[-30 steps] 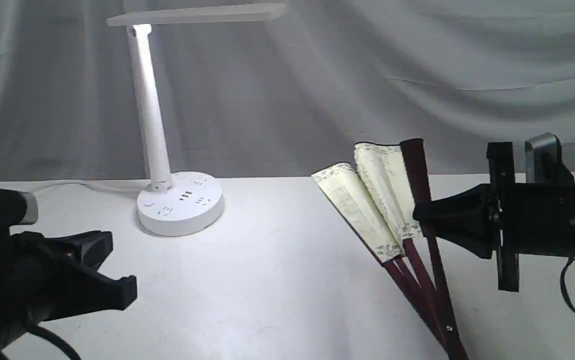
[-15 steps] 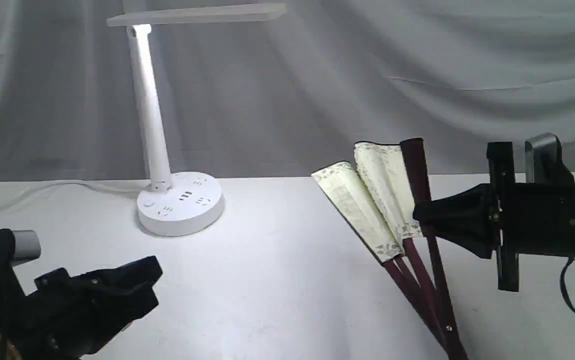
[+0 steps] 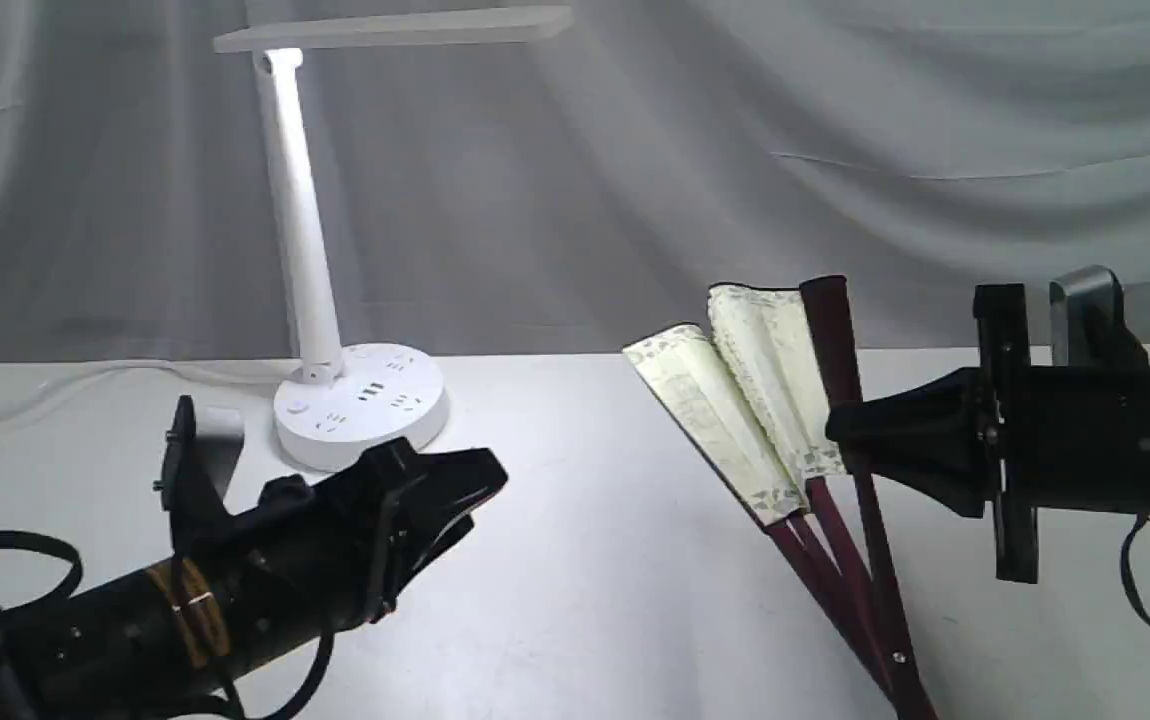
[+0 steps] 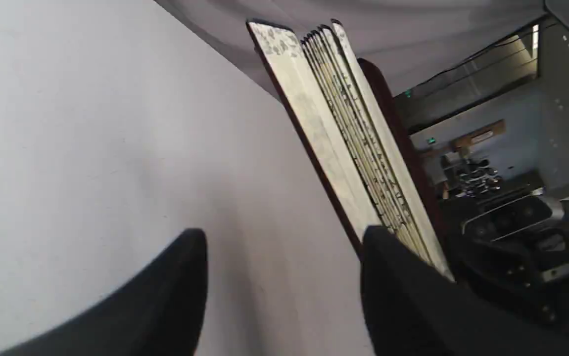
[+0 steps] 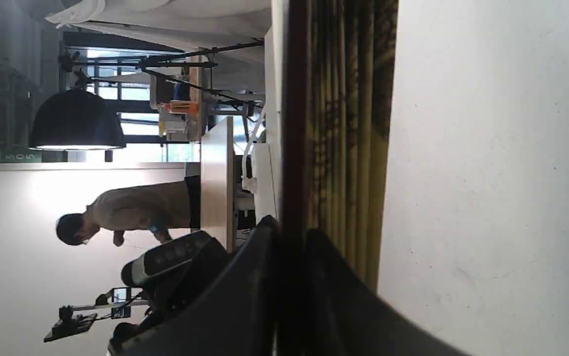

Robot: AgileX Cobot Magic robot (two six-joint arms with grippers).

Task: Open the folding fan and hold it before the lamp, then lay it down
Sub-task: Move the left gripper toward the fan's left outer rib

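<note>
Exterior view is showing me the fan (image 3: 765, 400) standing at the right side of the table (image 3: 575, 520), well apart from the lamp (image 3: 300, 230). My right gripper (image 3: 840, 435) is pinching the dark guard on the fan's right edge; the right wrist view is confirming that, with both fingers pressed onto the maroon strip. My left gripper (image 3: 470, 500) is hovering well above the table just in front of the lamp's base, jaws spread and holding nothing.

What I am worrying about is the left jaws closing on the cream pleats instead of the far guard. That would be crushing or tearing the paper. I am also holding the whole fan by one thin guard, so a sideways pull could be twisting it in the pads or slipping it out. A hard pull might be straining the rivet too.

As for the fan's lie, it is pointing upward, leaf end high and rivet end low toward the front of the table. Its long axis is running nearly upright. It is only partly spread — the free guard is leaning away to the left in a narrow wedge. Whether the rivet end is touching the table, I cannot tell.
</note>
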